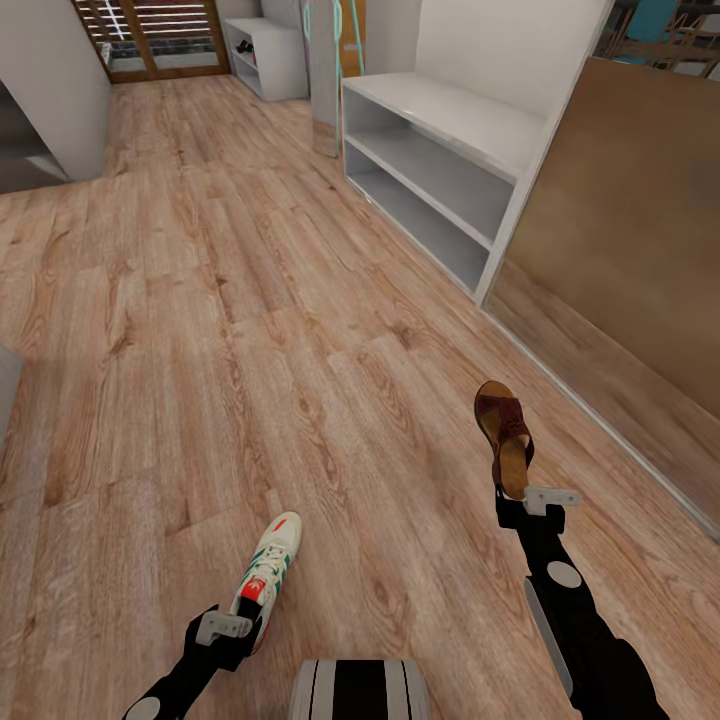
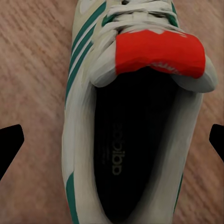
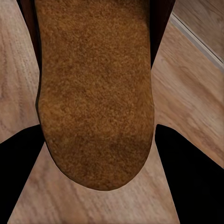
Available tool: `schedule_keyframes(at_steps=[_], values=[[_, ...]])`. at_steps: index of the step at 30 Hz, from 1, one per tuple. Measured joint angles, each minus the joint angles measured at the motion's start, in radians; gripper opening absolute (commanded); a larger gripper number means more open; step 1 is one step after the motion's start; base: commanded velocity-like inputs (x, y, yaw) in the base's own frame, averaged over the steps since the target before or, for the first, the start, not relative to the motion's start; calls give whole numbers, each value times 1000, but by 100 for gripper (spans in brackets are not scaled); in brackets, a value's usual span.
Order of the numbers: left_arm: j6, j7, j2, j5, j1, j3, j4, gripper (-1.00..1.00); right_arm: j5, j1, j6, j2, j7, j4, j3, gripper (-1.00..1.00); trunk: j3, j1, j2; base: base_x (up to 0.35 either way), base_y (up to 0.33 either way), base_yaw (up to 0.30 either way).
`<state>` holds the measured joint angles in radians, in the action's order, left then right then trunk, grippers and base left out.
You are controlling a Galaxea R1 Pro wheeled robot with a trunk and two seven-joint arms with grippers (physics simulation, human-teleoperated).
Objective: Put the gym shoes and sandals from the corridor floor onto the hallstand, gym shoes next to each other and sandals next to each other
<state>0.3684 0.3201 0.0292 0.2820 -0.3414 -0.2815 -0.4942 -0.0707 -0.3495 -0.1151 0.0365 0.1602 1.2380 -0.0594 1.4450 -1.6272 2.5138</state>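
Stock: your left claw (image 1: pixel 243 622) is open around one gym shoe's heel, toe pointing ahead, long axis along the corridor floor (image 1: pixel 200 350). Your right claw (image 1: pixel 517 497) is clamped on one sandal (image 1: pixel 505 437), heel end gripped, toe forward. The hallstand (image 1: pixel 440 150) shelves, ahead right, look bare; nothing placed yet.

You look down a corridor of light brown wood-plank floor (image 1: pixel 250 330). To your right stands a pale grey bench unit (image 1: pixel 450 150) with two open shelves, then a brown wall panel (image 1: pixel 630 260). Far ahead you see a slatted wooden door (image 1: pixel 150 35) and a small white shelf (image 1: pixel 265 55).
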Motion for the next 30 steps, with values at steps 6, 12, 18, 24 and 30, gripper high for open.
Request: schedule_keyframes(at_steps=[6,12,18,24,30], values=[[1,0,0,0,0,2,0,100,0,0,0,0,0,0,0,-100,0,0,0,0,0,0],[2,0,0,0,1,3,-2,100,0,0,0,0,0,0,0,-100,0,0,0,0,0,0],[3,0,-1,0,2,3,-3,100,0,0,0,0,0,0,0,-100,0,0,0,0,0,0],[3,0,0,0,5,3,-3,100,0,0,0,0,0,0,0,-100,0,0,0,0,0,0],[4,0,1,0,7,3,-3,100,0,0,0,0,1,0,0,-100,23,-3,1,0,0,0]])
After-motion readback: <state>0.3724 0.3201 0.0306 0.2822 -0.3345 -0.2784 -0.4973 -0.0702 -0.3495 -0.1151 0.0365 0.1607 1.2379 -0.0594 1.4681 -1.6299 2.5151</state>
